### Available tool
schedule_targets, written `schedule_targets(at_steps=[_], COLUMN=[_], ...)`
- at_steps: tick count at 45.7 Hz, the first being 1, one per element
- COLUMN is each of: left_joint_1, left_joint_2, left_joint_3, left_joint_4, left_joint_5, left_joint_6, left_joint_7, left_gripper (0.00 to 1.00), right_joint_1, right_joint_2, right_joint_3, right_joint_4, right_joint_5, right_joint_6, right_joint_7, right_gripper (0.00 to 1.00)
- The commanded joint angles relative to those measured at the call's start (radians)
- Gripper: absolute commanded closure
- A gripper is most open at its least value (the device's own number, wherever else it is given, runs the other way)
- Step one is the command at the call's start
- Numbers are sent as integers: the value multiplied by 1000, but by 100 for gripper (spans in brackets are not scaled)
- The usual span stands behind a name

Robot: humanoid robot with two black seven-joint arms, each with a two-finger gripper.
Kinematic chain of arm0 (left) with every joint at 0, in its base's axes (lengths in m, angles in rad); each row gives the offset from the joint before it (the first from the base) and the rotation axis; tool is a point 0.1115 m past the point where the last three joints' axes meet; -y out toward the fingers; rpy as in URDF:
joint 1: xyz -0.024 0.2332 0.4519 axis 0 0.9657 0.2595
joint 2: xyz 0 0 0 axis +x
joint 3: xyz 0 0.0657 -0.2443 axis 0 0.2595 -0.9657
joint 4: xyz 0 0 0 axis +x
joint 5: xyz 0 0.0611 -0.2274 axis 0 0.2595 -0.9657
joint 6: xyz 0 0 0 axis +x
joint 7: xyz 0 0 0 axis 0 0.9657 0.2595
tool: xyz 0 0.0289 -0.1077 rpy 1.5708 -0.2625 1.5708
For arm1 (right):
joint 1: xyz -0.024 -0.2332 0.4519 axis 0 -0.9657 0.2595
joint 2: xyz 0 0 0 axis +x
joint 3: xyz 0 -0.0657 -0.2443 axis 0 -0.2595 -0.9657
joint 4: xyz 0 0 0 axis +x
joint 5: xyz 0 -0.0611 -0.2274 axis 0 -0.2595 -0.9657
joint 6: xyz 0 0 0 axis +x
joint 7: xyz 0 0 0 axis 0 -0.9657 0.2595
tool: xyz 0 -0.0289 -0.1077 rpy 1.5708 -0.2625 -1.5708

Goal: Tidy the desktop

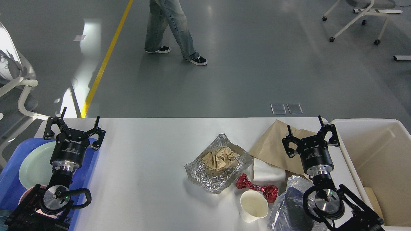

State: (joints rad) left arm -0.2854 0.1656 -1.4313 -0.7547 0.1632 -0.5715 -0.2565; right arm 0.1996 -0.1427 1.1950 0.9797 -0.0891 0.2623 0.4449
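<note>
Both grippers read as spread wide and empty in the head view: my left gripper (74, 128) hangs over the far edge of the blue tray (91, 166), where a pale plate (33, 165) sits, and my right gripper (310, 133) hovers above the brown paper bag (273, 144), touching nothing I can see. The desktop (144, 179) is bare on its left half; the litter crowds the right: a foil tray (199, 175) holding crumpled paper (220, 158), a red wrapper (257, 189), a paper cup (253, 207). I judge the right arm should lower onto one loose piece, pinch it near its middle, and carry it to the cream bin (379, 154) just beside.
</note>
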Motion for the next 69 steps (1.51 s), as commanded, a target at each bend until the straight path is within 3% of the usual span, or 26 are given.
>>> schedule_targets(at_steps=[1, 69], left_joint_1=[0, 0], left_joint_2=[0, 2], left_joint_3=[0, 0], left_joint_4=[0, 0], left_joint_5=[-1, -1], left_joint_6=[-1, -1], left_joint_7=[-1, -1], left_gripper=[3, 3], right_joint_1=[0, 41], right_joint_2=[0, -23], right_joint_3=[0, 81], right_joint_4=[0, -10], right_joint_5=[0, -1], right_joint_6=[0, -8], right_joint_7=[0, -2], right_gripper=[0, 0])
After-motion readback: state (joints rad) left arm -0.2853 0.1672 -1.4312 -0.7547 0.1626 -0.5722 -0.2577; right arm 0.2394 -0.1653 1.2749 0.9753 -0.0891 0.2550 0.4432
